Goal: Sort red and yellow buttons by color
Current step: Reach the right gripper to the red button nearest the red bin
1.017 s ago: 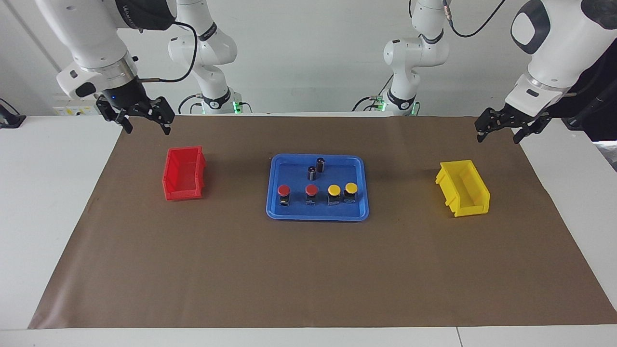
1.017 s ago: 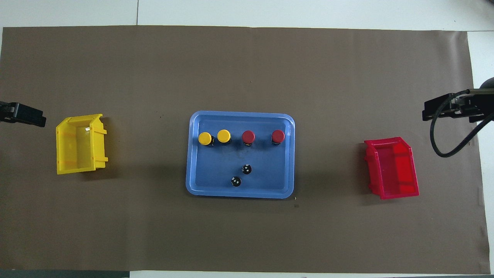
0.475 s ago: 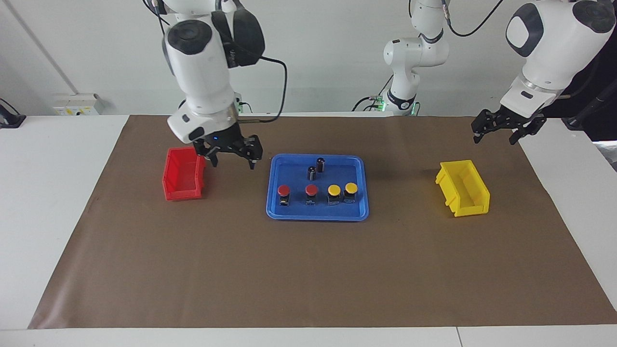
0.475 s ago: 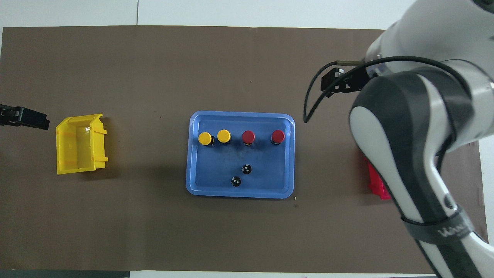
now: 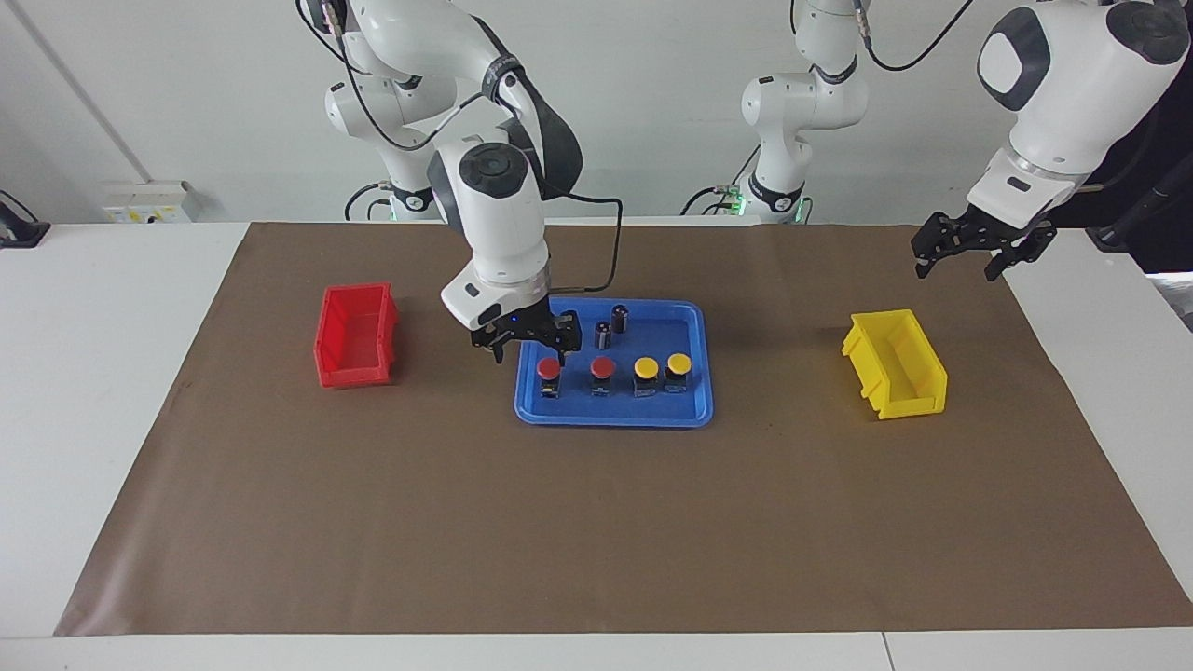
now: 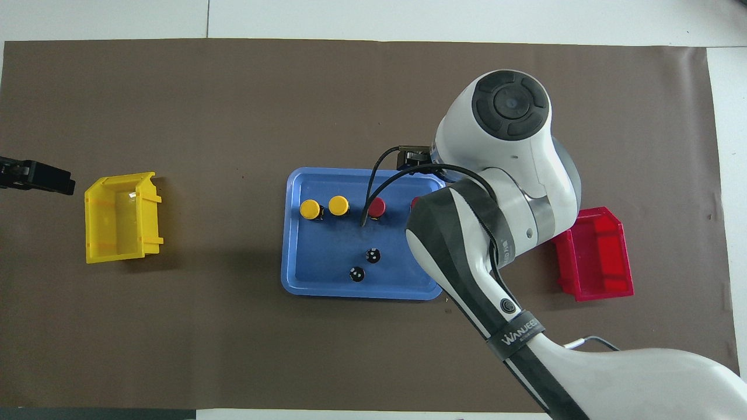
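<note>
Two red buttons [image 5: 549, 369] [image 5: 602, 368] and two yellow buttons [image 5: 645, 369] [image 5: 678, 363] stand in a row in the blue tray [image 5: 615, 417]. Each has a domed cap on a black base. My right gripper [image 5: 529, 350] hangs open and empty well above the tray's end toward the right arm, over the outermost red button. In the overhead view the right arm covers most of that button; the other red button [image 6: 376, 206] and both yellow buttons [image 6: 310, 209] [image 6: 338, 205] show. My left gripper [image 5: 958, 268] waits open in the air beside the yellow bin [image 5: 895, 363].
Two small dark cylinders [image 5: 603, 334] [image 5: 620, 317] stand in the tray, nearer to the robots than the buttons. A red bin [image 5: 354, 335] sits toward the right arm's end of the brown mat and holds nothing.
The right arm has swung from the mat's corner, past the red bin, to the tray and has come down over the outermost red button. The left gripper has hardly moved.
</note>
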`<state>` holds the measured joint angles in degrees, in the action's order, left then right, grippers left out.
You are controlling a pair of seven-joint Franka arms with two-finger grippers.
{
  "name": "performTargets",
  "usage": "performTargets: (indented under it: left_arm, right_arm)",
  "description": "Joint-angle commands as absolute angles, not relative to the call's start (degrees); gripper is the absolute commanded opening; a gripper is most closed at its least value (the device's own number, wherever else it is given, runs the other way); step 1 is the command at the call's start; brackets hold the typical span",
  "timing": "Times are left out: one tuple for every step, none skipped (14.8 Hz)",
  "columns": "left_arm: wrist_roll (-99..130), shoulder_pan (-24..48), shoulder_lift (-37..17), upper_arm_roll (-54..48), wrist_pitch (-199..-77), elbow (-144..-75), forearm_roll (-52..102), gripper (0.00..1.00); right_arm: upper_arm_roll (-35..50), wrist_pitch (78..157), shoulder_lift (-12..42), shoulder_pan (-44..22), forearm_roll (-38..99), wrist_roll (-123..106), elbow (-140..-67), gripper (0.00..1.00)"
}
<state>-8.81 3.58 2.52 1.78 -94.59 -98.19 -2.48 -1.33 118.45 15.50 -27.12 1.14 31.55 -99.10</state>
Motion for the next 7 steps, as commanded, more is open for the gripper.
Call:
performTargets:
  left_arm:
    - [-8.26,3.78,4.31,1.93,-95.89,-100.37,-1.85,1.0]
    - [-8.35,3.78,4.31,1.93,-95.89,-100.37,-1.85,1.0]
    - [-8.26,3.78,4.31,1.93,-95.89,-100.37,-1.85,1.0]
    - [-8.26,3.69,4.31,1.93,-95.89,-100.37,-1.85,1.0]
    - [-8.35,3.69,4.31,1.93,-95.89,-100.37,-1.85,1.0]
    - [-8.35,3.6,4.31,1.93,-95.89,-100.37,-1.85,1.0]
    - [-8.35,3.52,4.31,1.93,-95.89,-100.37,-1.85,1.0]
  right_arm:
    - [-1.41,122.86,13.27,-27.68,1.58,31.99,-105.11,1.0]
    - [-1.41,124.18,13.71,-27.77,1.32,31.91,-106.6,1.0]
    - [-1.41,125.41,13.88,-27.86,1.32,32.08,-107.92,1.0]
    - [-1.41,125.77,13.71,-28.47,1.32,32.08,-108.71,1.0]
    - [-1.41,125.86,13.71,-28.74,1.32,31.99,-108.98,1.0]
    - [-1.41,126.82,13.71,-28.74,1.32,31.82,-109.25,1.0]
    - [-1.41,128.48,13.8,-28.83,1.32,31.82,-109.94,1.0]
